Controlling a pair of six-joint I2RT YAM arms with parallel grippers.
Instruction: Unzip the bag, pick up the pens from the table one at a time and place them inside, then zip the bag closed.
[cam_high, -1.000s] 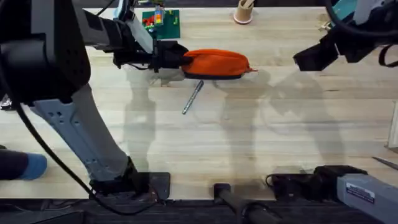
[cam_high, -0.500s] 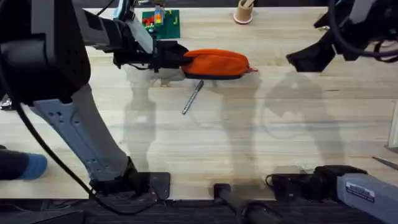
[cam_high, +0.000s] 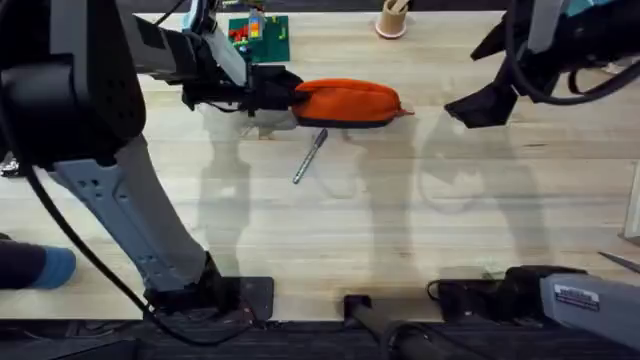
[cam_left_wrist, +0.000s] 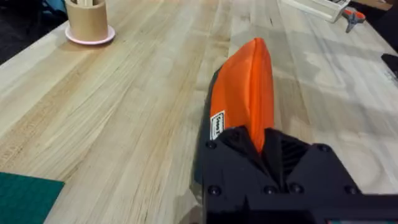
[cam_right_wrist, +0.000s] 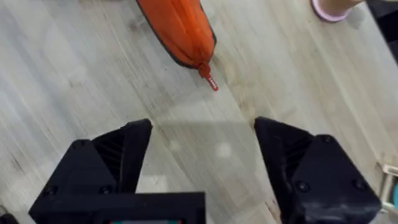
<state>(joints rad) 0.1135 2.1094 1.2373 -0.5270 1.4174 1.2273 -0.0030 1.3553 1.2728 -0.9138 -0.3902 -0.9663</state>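
From overhead, the bag (cam_high: 346, 102) lies on the table (cam_high: 400, 220) with my left gripper (cam_high: 283, 98) clamped on its left end, a silver pen (cam_high: 310, 156) just in front. My left wrist view shows my fingers (cam_left_wrist: 239, 142) pinching the orange fabric. In my right wrist view, my right gripper (cam_right_wrist: 202, 140) hangs spread wide above the wood near the bag's red zipper pull (cam_right_wrist: 209, 79).
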